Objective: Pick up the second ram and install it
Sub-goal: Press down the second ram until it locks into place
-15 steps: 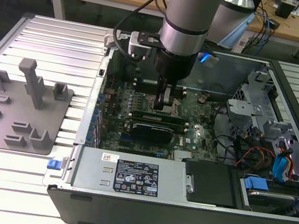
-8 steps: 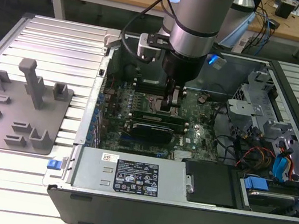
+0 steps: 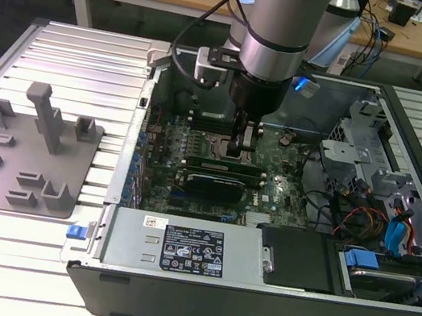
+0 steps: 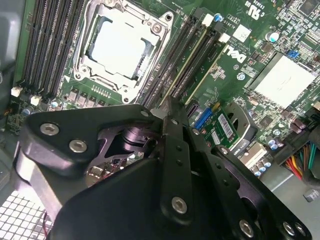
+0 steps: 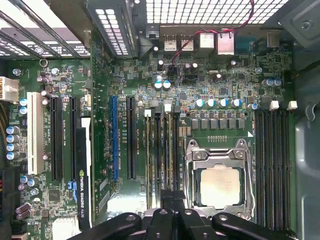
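Note:
Inside the open computer case, my gripper reaches down onto the motherboard's memory slots. A thin green ram stands edge-up in the second slot from the CPU socket, and its line runs straight under my fingertips. In both wrist views my gripper has its two fingers pressed together, directly above that ram. From the exterior view the ram lies seated along the board below the gripper. Another stick sits two slots further from the socket.
A grey holder plate with upright posts lies on the slatted table at the exterior view's left. The case holds a power supply, a drive cage and cables. A graphics card stands beside the slots.

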